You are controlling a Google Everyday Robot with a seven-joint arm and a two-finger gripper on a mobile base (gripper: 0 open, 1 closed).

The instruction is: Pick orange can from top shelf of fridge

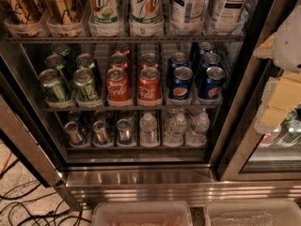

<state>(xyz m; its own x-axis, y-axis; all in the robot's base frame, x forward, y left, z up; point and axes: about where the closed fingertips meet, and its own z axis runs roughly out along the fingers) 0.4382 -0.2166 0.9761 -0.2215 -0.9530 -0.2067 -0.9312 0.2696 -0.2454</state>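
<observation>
Two copper-orange cans with dark script stand at the far left of the top shelf [122, 39]: one orange can [19, 6] at the edge and a second [63, 4] beside it. Their tops are cut off by the frame. The fridge [141, 178] shows its racks and shiny metal base. My gripper [278, 100] is a pale white and cream shape at the right edge, in front of the right door frame. It is far right of the orange cans and lower than them, holding nothing that I can see.
White-green 7UP cans [103, 6] and tea bottles [188, 6] fill the rest of the top shelf. Below are green cans [54, 84], red cola cans [117, 86], blue cans [181, 83], then water bottles [176, 128]. Plastic bins [141, 214] and cables [28, 206] lie on the floor.
</observation>
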